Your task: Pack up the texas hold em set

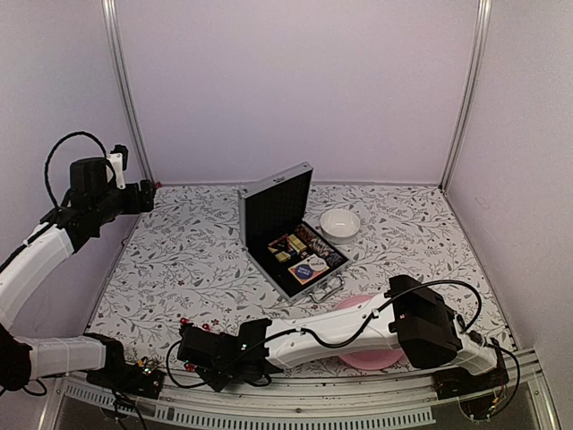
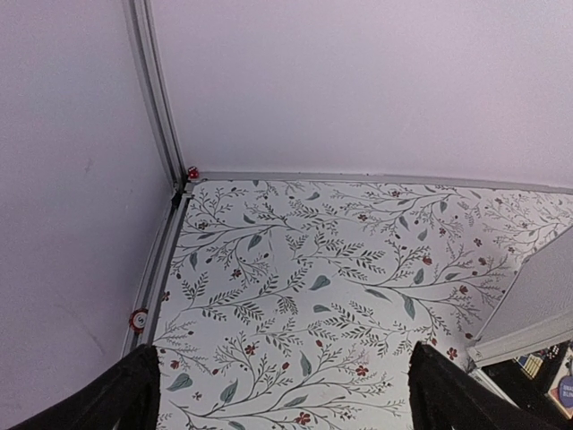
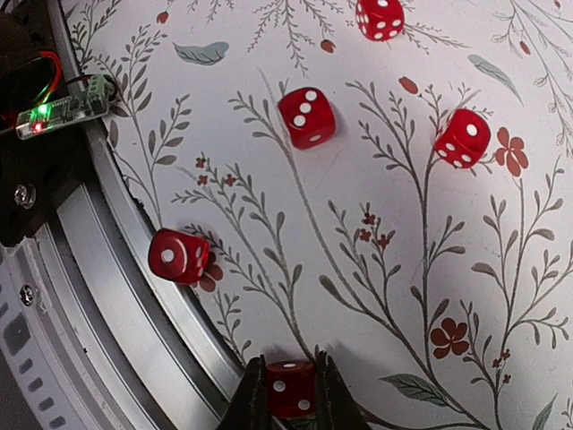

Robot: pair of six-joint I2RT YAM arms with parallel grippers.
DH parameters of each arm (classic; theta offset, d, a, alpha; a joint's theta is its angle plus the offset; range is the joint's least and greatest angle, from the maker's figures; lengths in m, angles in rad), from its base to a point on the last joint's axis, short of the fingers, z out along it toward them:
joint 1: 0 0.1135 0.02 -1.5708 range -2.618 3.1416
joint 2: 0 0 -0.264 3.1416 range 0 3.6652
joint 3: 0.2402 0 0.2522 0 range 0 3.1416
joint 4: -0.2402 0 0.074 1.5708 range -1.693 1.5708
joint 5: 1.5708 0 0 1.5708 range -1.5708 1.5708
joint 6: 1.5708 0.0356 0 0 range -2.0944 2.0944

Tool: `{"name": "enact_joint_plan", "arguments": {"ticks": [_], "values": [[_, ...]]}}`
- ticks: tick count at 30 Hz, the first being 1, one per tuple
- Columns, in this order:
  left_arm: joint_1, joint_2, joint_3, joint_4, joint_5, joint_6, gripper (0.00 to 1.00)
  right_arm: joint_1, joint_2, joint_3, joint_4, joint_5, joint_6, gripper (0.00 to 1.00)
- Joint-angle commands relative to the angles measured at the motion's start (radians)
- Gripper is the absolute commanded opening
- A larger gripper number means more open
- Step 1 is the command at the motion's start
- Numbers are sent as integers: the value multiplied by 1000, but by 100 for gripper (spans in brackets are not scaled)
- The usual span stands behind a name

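Observation:
The texas hold em set's silver case (image 1: 273, 208) stands open mid-table, its lid upright, with cards and dark chips in its black tray (image 1: 304, 255). Its lid edge (image 2: 537, 300) shows at the right of the left wrist view. Several red dice lie loose on the cloth near the front left edge (image 3: 306, 117) (image 3: 462, 137) (image 3: 179, 256). My right gripper (image 3: 291, 369) reaches across to the front left (image 1: 192, 345) and is shut on one red die (image 3: 291, 392). My left gripper (image 2: 286, 399) hangs open and holds nothing, high at the back left (image 1: 148, 195).
A white bowl (image 1: 340, 225) sits right of the case. A pink plate (image 1: 372, 358) lies near the front, partly under my right arm. The table's metal rim (image 3: 134, 296) runs close beside the dice, with the left arm's base (image 1: 134, 376) just beyond.

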Motion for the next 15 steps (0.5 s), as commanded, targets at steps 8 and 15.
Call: {"name": "enact_joint_plan", "arguments": {"ticks": [8,15], "values": [[4,9,-10,11,-30,2,96,-100,-244,-85,70,55,-90,3],[5,14,-12,11,-82,16,96,-338,-449,-294,178,-66,-143,3]]}}
